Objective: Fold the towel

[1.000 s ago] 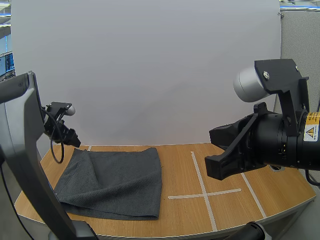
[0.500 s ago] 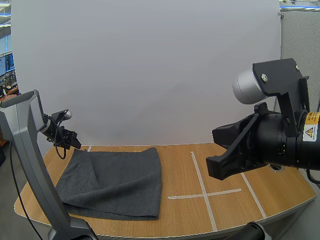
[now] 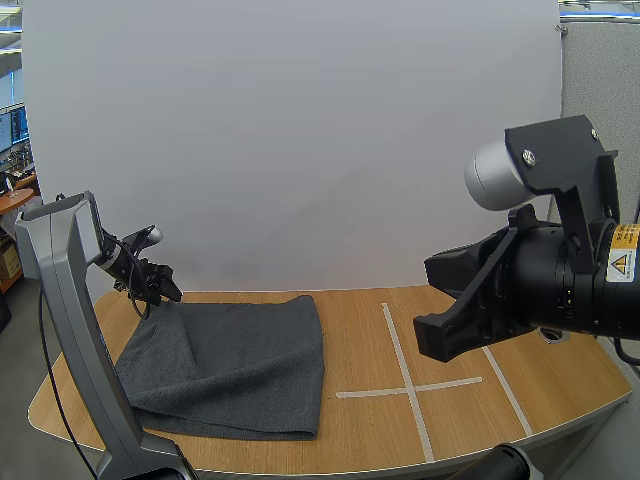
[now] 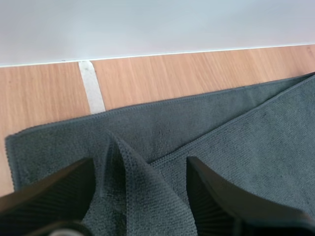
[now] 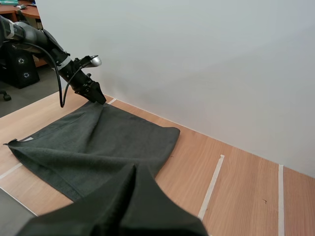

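Observation:
A dark grey towel [image 3: 230, 365], folded over in layers, lies on the left half of the wooden table [image 3: 370, 440]. My left gripper [image 3: 162, 287] is at the towel's far left corner, which rises in a peak towards it. In the left wrist view a ridge of towel [image 4: 135, 191] stands bunched between the two fingers [image 4: 54, 194], which are open around it. My right arm [image 3: 530, 290] hangs high over the right side of the table. Its gripper [image 5: 123, 209] is shut on nothing, its fingers lying together as one dark wedge above the bare wood to the right of the towel.
White tape lines [image 3: 408, 388] form a cross on the right half of the table, and another strip [image 4: 91, 86] runs by the far left corner. A white wall stands right behind the table's far edge. The front edge [image 3: 330, 470] curves close below the towel.
My left gripper has moved right and slightly down, staying at the towel's raised far left corner. The left arm's upright link has shifted. The right arm has barely moved.

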Robot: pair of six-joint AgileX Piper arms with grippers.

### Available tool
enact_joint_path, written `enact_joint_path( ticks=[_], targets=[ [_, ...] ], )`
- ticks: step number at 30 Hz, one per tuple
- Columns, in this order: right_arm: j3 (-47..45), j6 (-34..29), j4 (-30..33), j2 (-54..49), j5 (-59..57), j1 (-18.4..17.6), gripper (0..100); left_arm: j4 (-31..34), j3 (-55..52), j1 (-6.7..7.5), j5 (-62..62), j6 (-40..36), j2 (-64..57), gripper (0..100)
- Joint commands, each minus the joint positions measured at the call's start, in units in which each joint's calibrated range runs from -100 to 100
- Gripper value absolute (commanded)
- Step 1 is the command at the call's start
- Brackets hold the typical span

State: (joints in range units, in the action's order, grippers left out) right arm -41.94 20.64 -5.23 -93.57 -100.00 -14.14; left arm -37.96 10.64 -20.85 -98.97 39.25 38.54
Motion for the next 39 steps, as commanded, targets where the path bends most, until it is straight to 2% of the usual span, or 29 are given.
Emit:
enact_joint_path(
  ticks=[1, 19, 21, 26, 28, 39],
  targets=[
    [-0.2, 0.6, 0.5, -0.3, 0.0, 0.2, 0, -0.3, 0.4, 0.27, -1.0, -0.8, 0.2, 87],
    [-0.2, 0.6, 0.5, -0.3, 0.0, 0.2, 0, 0.1, 0.7, 0.27, -0.1, -1.8, 4.5, 86],
    [-0.2, 0.6, 0.5, -0.3, 0.0, 0.2, 0, -0.6, 0.7, 0.27, -0.3, -1.8, 4.5, 81],
    [-0.2, 0.6, 0.5, -0.3, 0.0, 0.2, 0, -2.9, 0.7, 0.27, -0.3, -1.8, 4.5, 47],
    [-0.2, 0.6, 0.5, -0.3, 0.0, 0.2, 0, -3.1, 0.7, 0.27, -0.7, -1.8, 4.5, 40],
    [-0.2, 0.6, 0.5, -0.3, 0.0, 0.2, 0, -2.0, 1.8, 0.27, -1.0, -1.5, 3.4, 38]
  ],
)
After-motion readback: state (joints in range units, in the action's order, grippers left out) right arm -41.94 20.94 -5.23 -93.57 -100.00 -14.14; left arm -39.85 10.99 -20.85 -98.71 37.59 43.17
